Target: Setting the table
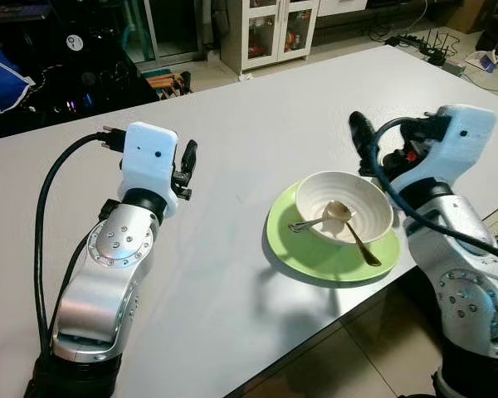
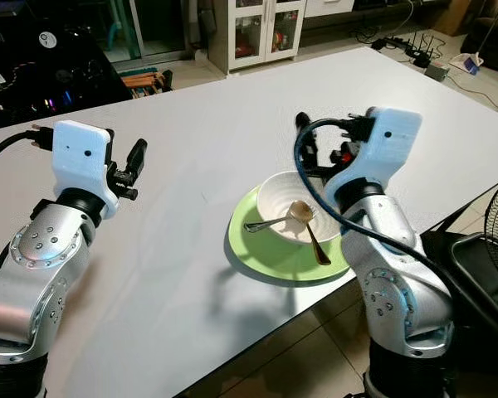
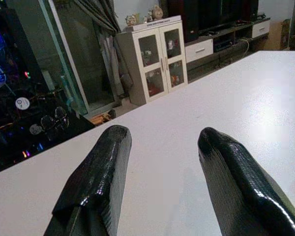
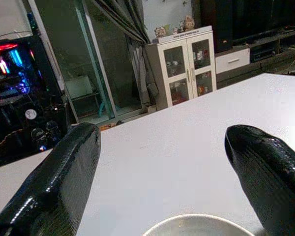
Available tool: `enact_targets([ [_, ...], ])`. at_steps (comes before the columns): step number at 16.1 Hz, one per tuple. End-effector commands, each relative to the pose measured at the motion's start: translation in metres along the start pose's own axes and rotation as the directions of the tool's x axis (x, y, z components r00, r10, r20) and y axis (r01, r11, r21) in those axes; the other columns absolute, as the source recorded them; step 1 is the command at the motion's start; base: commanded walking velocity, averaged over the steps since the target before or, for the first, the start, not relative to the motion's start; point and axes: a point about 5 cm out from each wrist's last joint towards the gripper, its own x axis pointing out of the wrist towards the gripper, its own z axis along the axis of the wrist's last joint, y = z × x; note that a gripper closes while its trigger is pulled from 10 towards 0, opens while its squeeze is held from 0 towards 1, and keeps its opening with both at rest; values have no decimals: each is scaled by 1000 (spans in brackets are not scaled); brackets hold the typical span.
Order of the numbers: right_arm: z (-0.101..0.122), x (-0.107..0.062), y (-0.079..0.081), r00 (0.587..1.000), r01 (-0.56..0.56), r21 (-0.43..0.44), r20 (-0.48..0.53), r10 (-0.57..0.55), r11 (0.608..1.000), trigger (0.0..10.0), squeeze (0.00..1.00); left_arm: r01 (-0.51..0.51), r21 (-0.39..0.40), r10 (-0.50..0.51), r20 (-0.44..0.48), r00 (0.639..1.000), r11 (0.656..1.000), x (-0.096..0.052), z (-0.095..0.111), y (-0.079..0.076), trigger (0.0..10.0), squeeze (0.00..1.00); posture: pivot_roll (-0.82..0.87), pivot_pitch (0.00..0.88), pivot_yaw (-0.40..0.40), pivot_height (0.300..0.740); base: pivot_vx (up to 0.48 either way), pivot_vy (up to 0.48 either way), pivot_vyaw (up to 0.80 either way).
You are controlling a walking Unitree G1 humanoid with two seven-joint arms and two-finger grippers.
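Observation:
A white bowl (image 1: 345, 197) rests on a green plate (image 1: 309, 259) near the front edge of the white table (image 1: 232, 149). A gold-handled spoon (image 1: 354, 235) lies in the bowl, its handle sticking out over the rim toward me. A silver utensil (image 1: 302, 225) leans out over the bowl's left side. My right gripper (image 1: 362, 141) hovers just behind and above the bowl, open and holding nothing; the bowl's rim (image 4: 187, 230) shows below its fingers. My left gripper (image 1: 186, 166) is open and held above bare table, well left of the plate.
A white glass-door cabinet (image 1: 270, 33) stands on the floor beyond the table's far side. Dark furniture with glowing electronics (image 1: 58, 75) is at the back left. A black fan (image 2: 491, 224) stands off the table's right edge. Cables and a power strip (image 1: 436, 50) lie on the floor.

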Motion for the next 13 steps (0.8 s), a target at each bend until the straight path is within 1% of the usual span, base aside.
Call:
enact_targets([
  [1, 3, -3, 5, 1000, -9, -36, 15, 9, 999, 10000, 0, 14, 5, -14, 11, 1000, 1000, 2, 4, -1, 10000, 0, 10, 0, -12, 740, 0, 0, 0],
  [4, 0, -7, 2, 1000, 6, -69, 13, -5, 998, 10000, 0, 52, 5, -52, 9, 999, 999, 5, 3, -13, 10000, 0, -2, 0, 3, 740, 0, 0, 0],
  [5, 0, -7, 0, 1000, 14, -63, 16, -13, 998, 10000, 0, 62, 6, -62, 13, 998, 998, 7, 5, -16, 10000, 0, 2, 0, 7, 740, 0, 0, 0],
  [8, 0, -7, 5, 1000, 6, -67, 24, -4, 998, 10000, 0, 54, 12, -54, 11, 998, 998, 10, 4, -14, 10000, 0, -10, 0, 10, 740, 0, 0, 0],
  [9, 2, -6, 6, 1000, -6, -70, 27, 8, 997, 10000, 0, 56, 5, -56, 17, 998, 998, 12, 6, -14, 10000, 0, -8, 0, -2, 740, 0, 0, 0],
  [11, -1, -6, 6, 1000, -14, -81, 17, 15, 997, 10000, 0, 53, 9, -53, 11, 999, 999, 11, 3, -15, 10000, 0, 0, 0, -6, 740, 0, 0, 0],
  [13, -5, -5, 8, 1000, -21, -66, 10, 21, 998, 10000, 0, 52, 11, -52, 15, 999, 999, 8, 5, -13, 10000, 0, 14, 0, -16, 740, 0, 0, 0],
])
